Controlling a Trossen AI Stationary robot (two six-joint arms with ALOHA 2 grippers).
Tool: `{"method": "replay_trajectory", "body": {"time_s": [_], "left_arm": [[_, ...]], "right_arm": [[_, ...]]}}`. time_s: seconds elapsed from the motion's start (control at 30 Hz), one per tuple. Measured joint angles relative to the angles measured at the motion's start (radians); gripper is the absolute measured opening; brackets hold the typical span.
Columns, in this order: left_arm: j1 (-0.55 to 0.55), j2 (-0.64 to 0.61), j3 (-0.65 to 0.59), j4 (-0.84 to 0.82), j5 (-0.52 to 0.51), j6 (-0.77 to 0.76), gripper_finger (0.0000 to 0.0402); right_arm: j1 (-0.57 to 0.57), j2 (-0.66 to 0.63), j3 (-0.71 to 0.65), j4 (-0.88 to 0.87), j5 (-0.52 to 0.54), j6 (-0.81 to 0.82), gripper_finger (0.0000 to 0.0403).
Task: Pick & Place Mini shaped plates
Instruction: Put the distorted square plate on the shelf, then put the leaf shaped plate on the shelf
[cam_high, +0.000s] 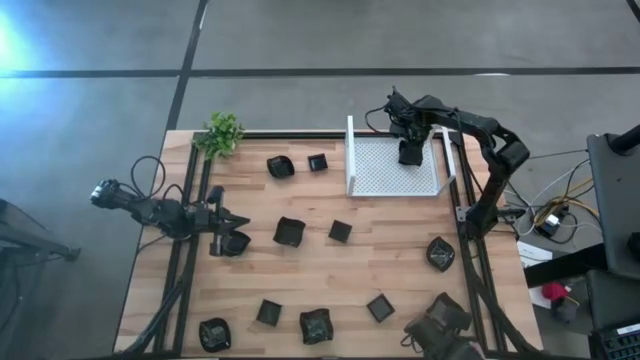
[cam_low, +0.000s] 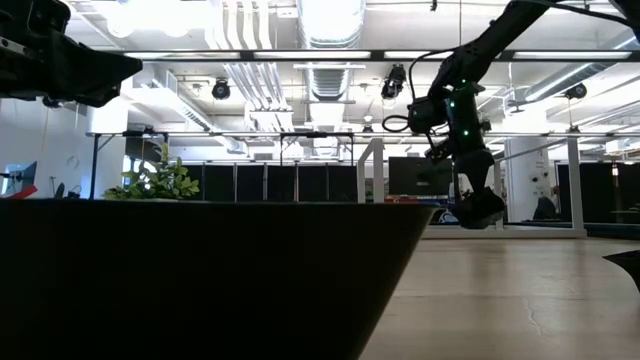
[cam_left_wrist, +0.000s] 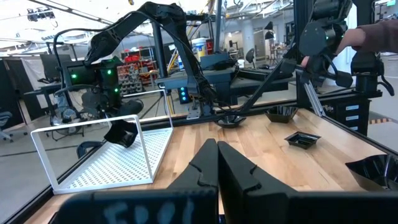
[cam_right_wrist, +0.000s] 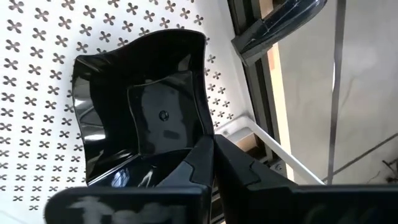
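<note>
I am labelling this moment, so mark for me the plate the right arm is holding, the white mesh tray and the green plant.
held plate (cam_right_wrist: 140, 121), right wrist view, its glossy inner floor.
white mesh tray (cam_high: 385, 170), high view, bare perforated floor.
green plant (cam_high: 222, 133), high view, middle of the leaves.

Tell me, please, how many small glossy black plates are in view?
12 small glossy black plates: one in the right gripper above the white mesh tray; two left of it; three mid-table; one right; five along the near edge. More may be hidden.

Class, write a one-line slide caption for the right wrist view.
Right gripper, jaws shut on a black plate, holds it above the white tray.
</note>
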Motion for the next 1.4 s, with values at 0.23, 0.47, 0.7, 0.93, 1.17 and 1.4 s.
{"method": "replay_trajectory", "body": {"time_s": [0.23, 0.47, 0.7, 0.93, 1.17, 1.4], "left_arm": [[0.0, 0.0, 0.0, 0.0, 0.0, 0.0, 0.0], [0.0, 0.0, 0.0, 0.0, 0.0, 0.0, 0.0], [0.0, 0.0, 0.0, 0.0, 0.0, 0.0, 0.0], [0.0, 0.0, 0.0, 0.0, 0.0, 0.0, 0.0], [0.0, 0.0, 0.0, 0.0, 0.0, 0.0, 0.0], [0.0, 0.0, 0.0, 0.0, 0.0, 0.0, 0.0]], "right_arm": [[-0.001, 0.0, 0.0, 0.005, 0.002, 0.0, 0.0029], [-0.001, 0.0, 0.0, 0.009, 0.002, 0.0, 0.0068], [0.0, 0.0, 0.0, 0.012, 0.003, 0.03, 0.0082], [0.006, -0.047, 0.014, 0.004, 0.002, 0.057, 0.0027], [0.058, -0.184, 0.035, 0.005, 0.001, 0.117, 0.0009], [0.2, -0.358, 0.028, 0.007, 0.001, 0.233, 0.0008]]}}
